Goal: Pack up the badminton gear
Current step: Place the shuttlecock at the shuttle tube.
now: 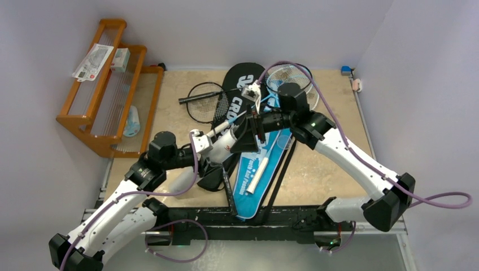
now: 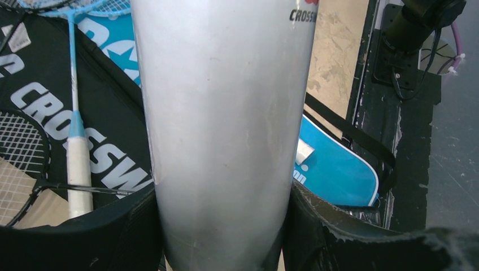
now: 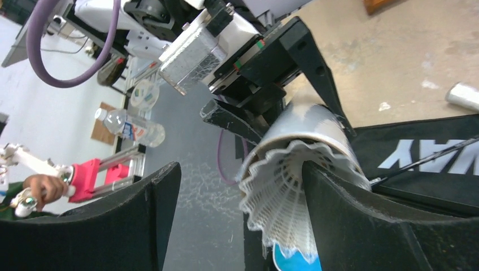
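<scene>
My left gripper is shut on the white tube, which fills the left wrist view. A white shuttlecock sticks skirt-first out of the tube's mouth. My right gripper is open at that mouth, and its right finger touches the skirt. Below lie the black CROSSWAY cover and the blue cover. A black racket and a light-blue racket rest on them.
The orange wooden rack stands at the back left. A white grip lies on the blue cover. The end of the light-blue racket's white grip lies over the table. Black straps run to the front rail.
</scene>
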Robot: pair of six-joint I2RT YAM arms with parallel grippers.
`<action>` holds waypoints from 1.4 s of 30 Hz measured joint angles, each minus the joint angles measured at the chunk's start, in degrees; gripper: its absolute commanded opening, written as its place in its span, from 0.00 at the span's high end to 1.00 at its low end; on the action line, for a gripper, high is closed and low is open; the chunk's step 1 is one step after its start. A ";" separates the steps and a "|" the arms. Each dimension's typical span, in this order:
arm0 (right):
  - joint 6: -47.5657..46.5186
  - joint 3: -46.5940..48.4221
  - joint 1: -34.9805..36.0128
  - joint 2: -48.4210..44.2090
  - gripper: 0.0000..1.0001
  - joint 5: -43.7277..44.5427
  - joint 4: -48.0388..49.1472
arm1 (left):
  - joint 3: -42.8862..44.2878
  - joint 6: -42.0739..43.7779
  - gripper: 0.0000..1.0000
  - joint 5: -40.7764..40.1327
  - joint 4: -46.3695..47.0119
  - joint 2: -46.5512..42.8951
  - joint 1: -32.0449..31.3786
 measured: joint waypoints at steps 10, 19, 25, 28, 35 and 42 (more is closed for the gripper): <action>-0.83 0.22 3.15 3.74 0.18 -0.61 -0.07 | -0.35 0.00 0.55 -0.20 -1.92 0.68 0.02; -0.09 0.22 4.63 5.81 0.19 -0.46 1.77 | -0.37 -0.17 0.55 -1.36 -2.71 0.83 0.20; 0.00 0.22 5.25 5.70 0.17 1.55 0.72 | -0.37 -0.24 0.55 -1.55 -3.23 0.83 0.33; -0.24 0.22 5.73 4.02 0.14 5.35 -1.16 | -0.37 -0.15 0.56 -1.14 -3.08 0.85 0.28; -0.59 0.20 5.33 -5.49 0.10 22.10 -6.34 | -0.37 -0.15 0.56 -0.85 -0.44 0.70 0.26; -0.09 -1.92 1.62 -11.91 0.17 38.84 -8.81 | -0.37 -0.15 0.55 -1.09 -0.17 0.66 0.26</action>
